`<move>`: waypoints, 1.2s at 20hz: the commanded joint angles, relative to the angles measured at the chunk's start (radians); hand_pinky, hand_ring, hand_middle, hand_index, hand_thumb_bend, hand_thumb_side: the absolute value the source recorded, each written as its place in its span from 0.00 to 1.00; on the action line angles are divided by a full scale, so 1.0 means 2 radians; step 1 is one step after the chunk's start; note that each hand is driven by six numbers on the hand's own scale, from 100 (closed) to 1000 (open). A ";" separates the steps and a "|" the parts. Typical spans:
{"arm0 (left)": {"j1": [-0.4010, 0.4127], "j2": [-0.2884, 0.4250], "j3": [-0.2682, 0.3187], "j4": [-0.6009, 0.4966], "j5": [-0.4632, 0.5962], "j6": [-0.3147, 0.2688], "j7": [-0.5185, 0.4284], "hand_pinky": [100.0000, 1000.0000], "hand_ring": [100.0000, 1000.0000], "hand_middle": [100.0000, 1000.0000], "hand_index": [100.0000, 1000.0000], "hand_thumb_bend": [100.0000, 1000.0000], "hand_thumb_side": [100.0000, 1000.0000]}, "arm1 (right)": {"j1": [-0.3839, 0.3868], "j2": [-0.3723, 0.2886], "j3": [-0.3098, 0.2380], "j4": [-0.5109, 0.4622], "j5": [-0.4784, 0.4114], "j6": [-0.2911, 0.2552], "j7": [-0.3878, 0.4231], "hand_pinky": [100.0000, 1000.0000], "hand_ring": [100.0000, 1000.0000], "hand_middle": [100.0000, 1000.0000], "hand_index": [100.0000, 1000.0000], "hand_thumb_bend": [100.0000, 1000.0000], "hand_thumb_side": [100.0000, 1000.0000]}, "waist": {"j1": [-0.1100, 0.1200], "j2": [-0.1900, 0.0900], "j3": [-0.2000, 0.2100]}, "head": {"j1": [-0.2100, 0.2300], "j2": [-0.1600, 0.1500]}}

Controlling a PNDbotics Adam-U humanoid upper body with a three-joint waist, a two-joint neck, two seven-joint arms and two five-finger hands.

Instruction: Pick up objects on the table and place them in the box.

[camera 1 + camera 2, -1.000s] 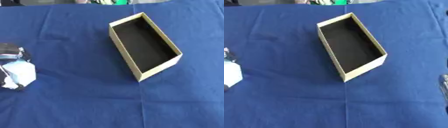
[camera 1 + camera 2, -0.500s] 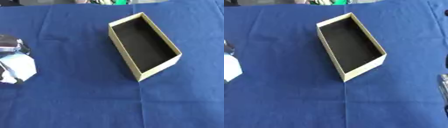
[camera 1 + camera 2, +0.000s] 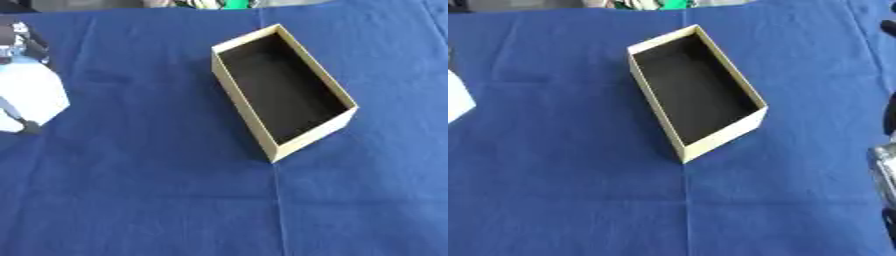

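Cardboard box [image 3: 283, 94] empty. Left hand [image 3: 22, 42], well left of box, carries pale white object [image 3: 31, 97]; grip: cannot tell. Placement pending.

A tan cardboard box [image 3: 282, 92] lies open-topped just above the middle of the frame, set askew, its long axis running from upper left to lower right. Its inside is black. At the left edge a pale, white-blue object [image 3: 28, 97] shows, its form unclear.

left hand [image 3: 19, 42]: higher at the left edge than a second ago
white object [image 3: 31, 97]: rises with it
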 commanded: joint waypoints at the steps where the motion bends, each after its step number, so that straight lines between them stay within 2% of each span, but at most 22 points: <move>1: -0.040 -0.031 0.011 0.002 -0.010 -0.046 -0.043 0.57 0.59 0.44 0.52 0.00 0.12 | -0.010 -0.022 -0.007 -0.006 -0.003 -0.007 0.000 0.70 0.86 0.56 0.82 0.00 1.00 | 0.003 -0.014 -0.001 | -0.003 0.004; 7: -0.100 -0.137 0.022 0.035 -0.054 -0.046 -0.001 0.56 0.58 0.43 0.50 0.00 0.09 | -0.027 -0.037 -0.007 -0.006 -0.017 -0.019 0.002 0.70 0.85 0.57 0.82 0.00 1.00 | 0.001 -0.014 -0.009 | 0.005 -0.002; 13: -0.136 -0.248 0.036 0.070 -0.171 -0.052 0.073 0.56 0.57 0.43 0.50 0.00 0.08 | -0.050 -0.042 -0.004 -0.006 -0.034 -0.025 0.011 0.69 0.85 0.57 0.82 0.00 1.00 | -0.002 -0.010 -0.026 | 0.027 -0.012; 16: -0.146 -0.296 0.037 0.092 -0.235 -0.058 0.101 0.56 0.58 0.44 0.50 0.00 0.08 | -0.063 -0.044 -0.002 -0.006 -0.043 -0.028 0.016 0.69 0.84 0.57 0.81 0.00 1.00 | -0.002 -0.009 -0.038 | 0.045 -0.015; 21: -0.156 -0.358 0.032 0.125 -0.334 -0.068 0.134 0.56 0.60 0.46 0.52 0.00 0.08 | -0.089 -0.039 0.006 -0.006 -0.063 -0.026 0.028 0.69 0.85 0.57 0.81 0.00 1.00 | 0.000 -0.007 -0.061 | 0.079 -0.018; 24: -0.156 -0.377 0.030 0.139 -0.380 -0.072 0.152 0.56 0.61 0.46 0.52 0.00 0.08 | -0.100 -0.034 0.009 -0.006 -0.073 -0.024 0.036 0.69 0.85 0.57 0.81 0.00 1.00 | 0.000 -0.005 -0.074 | 0.094 -0.019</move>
